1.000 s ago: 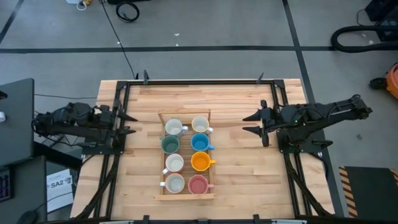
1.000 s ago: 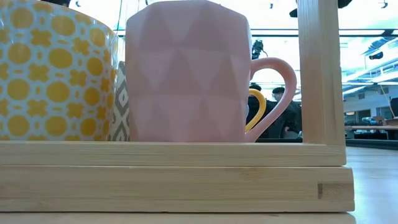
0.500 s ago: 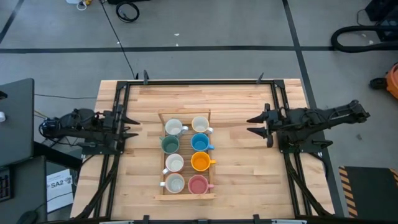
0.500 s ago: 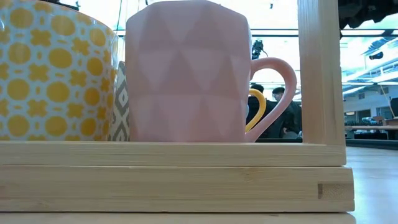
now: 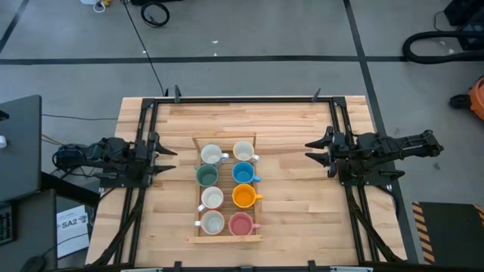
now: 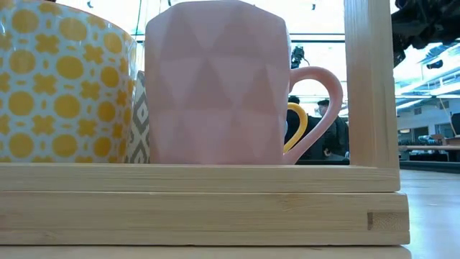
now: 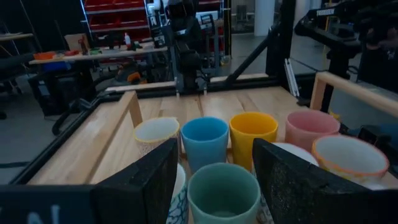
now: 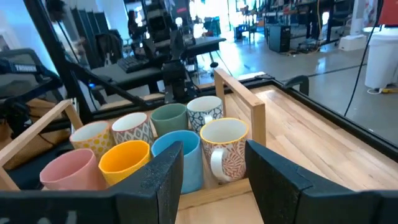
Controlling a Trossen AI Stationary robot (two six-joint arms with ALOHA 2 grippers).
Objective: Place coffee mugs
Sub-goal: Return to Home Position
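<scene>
Mugs [image 6: 215, 86] block most of the low view; left pincer [image 5: 168, 157] and right pincer [image 5: 310, 150] are part open, empty.

Left gripper [image 5: 168, 155] and right gripper [image 5: 308, 150] both lower.

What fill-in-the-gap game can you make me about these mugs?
The wooden rack holds ___ mugs. The orange mug stands between the blue mug and the ___ mug. The teal mug shares its row with the ___ mug. The left pincer and right pincer, both open, hold ___.
Missing words: eight, pink, blue, nothing.
</scene>
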